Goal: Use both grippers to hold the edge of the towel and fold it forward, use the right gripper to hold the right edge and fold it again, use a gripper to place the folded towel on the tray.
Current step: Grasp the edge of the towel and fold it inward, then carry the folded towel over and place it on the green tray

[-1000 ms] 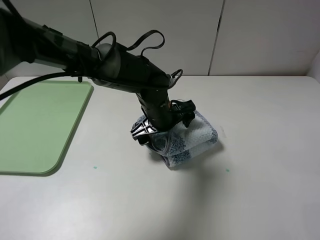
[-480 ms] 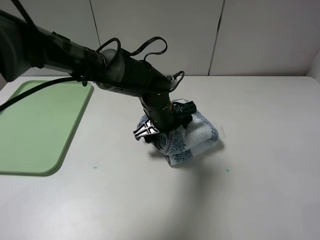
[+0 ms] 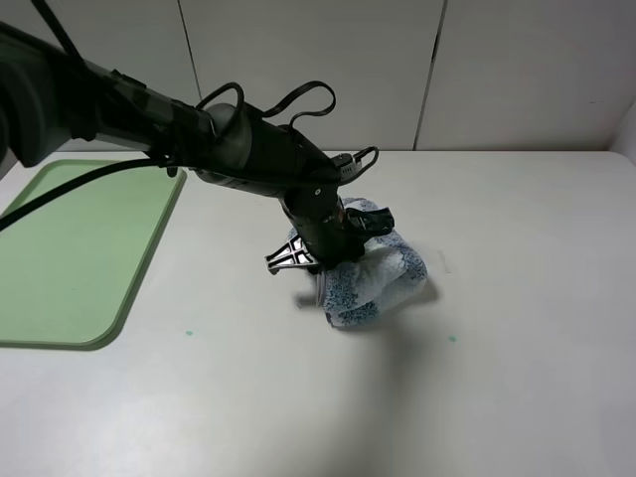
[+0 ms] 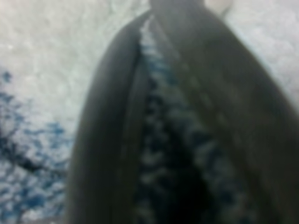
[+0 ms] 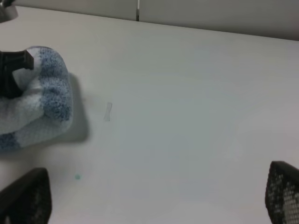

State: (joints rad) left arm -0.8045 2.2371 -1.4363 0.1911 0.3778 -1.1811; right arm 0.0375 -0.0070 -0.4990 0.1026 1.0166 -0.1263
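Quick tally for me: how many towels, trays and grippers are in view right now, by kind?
Towel: 1, folded, on the table
Tray: 1, pale green
Grippers: 2, the left gripper closed on the towel, the right gripper open above bare table
Total: 4

Left pincer [image 3: 320,266] has closed, bunching the towel [image 3: 373,283]

left gripper [image 3: 320,266]: down on the folded towel [image 3: 373,280], cloth bunched around it
towel: on white table [image 3: 517,298], mid-table
tray [image 3: 70,248]: far left, well apart from towel
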